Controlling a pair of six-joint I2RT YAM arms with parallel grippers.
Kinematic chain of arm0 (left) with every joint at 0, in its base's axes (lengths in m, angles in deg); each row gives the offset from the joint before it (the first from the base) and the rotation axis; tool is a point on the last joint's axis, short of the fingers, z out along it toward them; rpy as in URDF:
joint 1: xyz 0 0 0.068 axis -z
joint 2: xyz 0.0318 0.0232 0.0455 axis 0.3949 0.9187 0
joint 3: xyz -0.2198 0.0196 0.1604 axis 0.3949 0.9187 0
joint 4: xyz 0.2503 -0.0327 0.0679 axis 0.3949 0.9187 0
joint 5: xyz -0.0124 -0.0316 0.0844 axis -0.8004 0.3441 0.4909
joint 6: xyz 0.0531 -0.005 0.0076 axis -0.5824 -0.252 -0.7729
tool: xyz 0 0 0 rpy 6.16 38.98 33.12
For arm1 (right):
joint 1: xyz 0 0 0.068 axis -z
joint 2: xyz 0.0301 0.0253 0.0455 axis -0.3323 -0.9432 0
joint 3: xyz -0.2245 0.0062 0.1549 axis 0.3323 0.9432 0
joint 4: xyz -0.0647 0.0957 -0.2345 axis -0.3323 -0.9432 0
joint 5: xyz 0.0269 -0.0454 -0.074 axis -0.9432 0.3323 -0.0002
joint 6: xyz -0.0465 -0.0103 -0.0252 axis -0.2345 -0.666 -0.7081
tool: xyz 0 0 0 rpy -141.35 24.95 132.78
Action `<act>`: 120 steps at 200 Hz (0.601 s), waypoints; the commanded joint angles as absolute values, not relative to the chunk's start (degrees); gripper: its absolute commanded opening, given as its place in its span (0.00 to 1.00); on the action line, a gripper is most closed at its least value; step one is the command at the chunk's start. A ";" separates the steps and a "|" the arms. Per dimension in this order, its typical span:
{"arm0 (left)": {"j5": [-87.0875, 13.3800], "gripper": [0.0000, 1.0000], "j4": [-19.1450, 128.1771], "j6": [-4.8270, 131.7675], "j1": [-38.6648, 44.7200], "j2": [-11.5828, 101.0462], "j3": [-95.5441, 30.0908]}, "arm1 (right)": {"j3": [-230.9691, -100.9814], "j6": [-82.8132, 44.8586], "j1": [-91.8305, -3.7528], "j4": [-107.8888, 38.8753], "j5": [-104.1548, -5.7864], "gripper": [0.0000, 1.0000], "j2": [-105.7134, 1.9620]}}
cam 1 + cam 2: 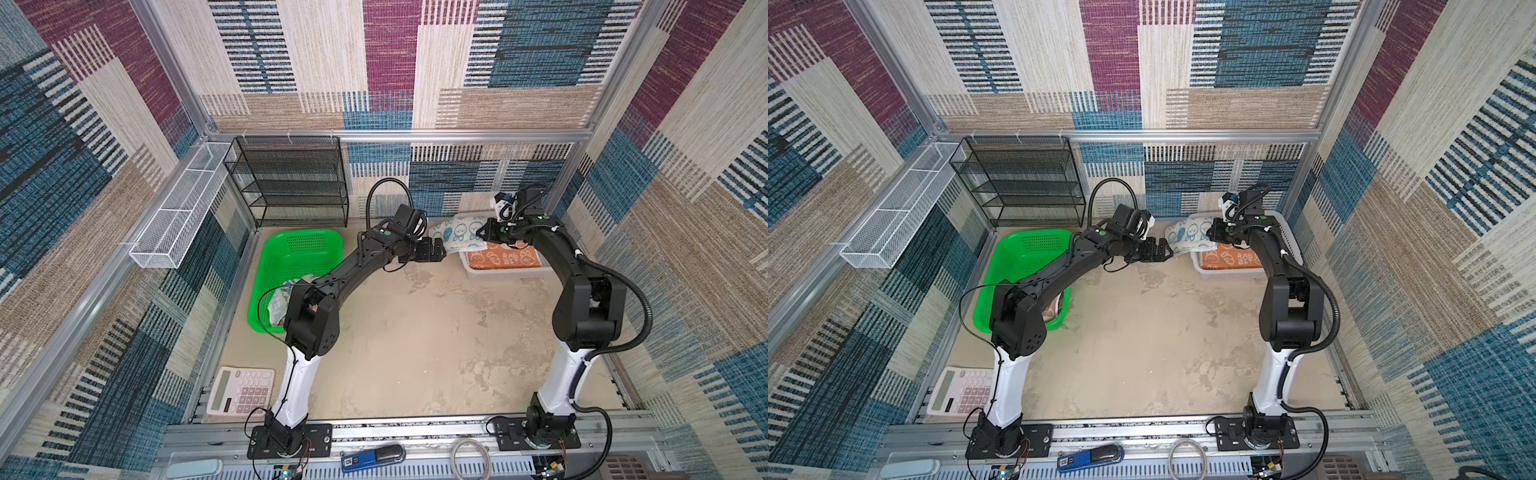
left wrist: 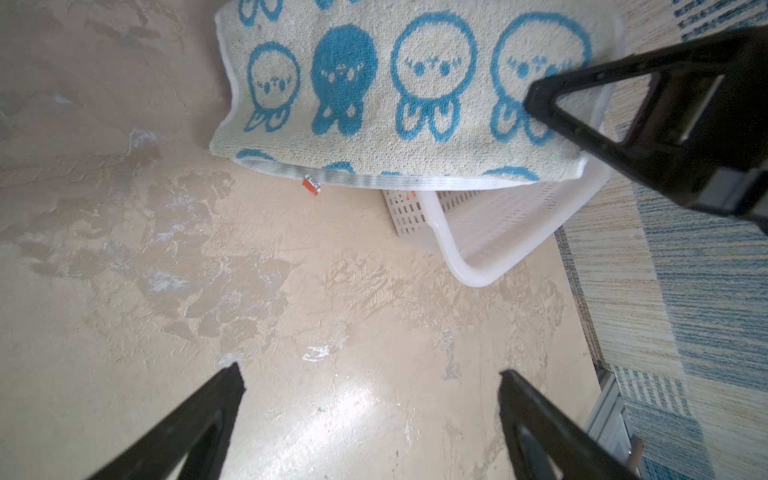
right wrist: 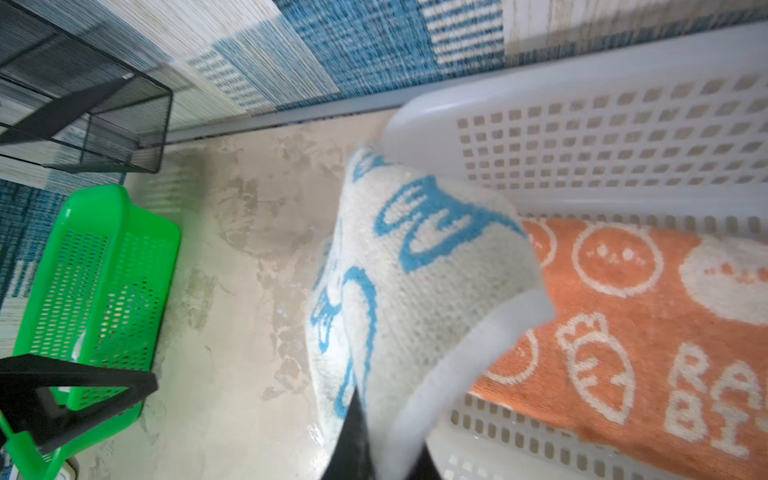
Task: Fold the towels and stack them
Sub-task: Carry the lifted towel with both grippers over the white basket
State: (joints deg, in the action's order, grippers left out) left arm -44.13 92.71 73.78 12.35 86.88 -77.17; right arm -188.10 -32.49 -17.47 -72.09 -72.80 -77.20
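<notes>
The left gripper [image 2: 370,370] hangs nearest, spread wide and empty over the surface [image 2: 208,291]. Just ahead of it, the white towel with blue rabbits [image 2: 374,83] droops across the rim of the white basket [image 2: 469,274], pinched by the closed right gripper [image 1: 481,236]. Below that gripper, the orange towel [image 1: 505,258] lies flat inside the basket.

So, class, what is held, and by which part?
The right hand pinches the white-and-blue towel near its end over the white basket; left hand empty.
</notes>
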 commanded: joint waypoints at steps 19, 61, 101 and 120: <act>-43.54 0.99 94.46 71.55 12.21 87.61 -77.16 | -188.68 -34.94 -16.86 -74.82 -69.45 0.00 -82.47; -43.50 0.99 94.20 71.75 11.38 87.66 -75.71 | -183.71 -32.07 -19.69 -69.08 -71.68 0.00 -85.10; -43.07 0.99 94.22 71.67 10.07 86.47 -73.88 | -181.82 -28.40 -24.34 -64.65 -73.20 0.00 -86.17; -42.62 0.99 94.07 71.61 9.53 85.36 -72.72 | -184.10 -27.99 -26.57 -65.07 -74.07 0.00 -87.26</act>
State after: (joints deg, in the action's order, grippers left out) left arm -43.69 93.74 73.45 10.04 87.03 -73.74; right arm -182.11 -30.04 -24.58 -67.54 -71.62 -86.22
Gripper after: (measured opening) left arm 0.985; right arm 0.081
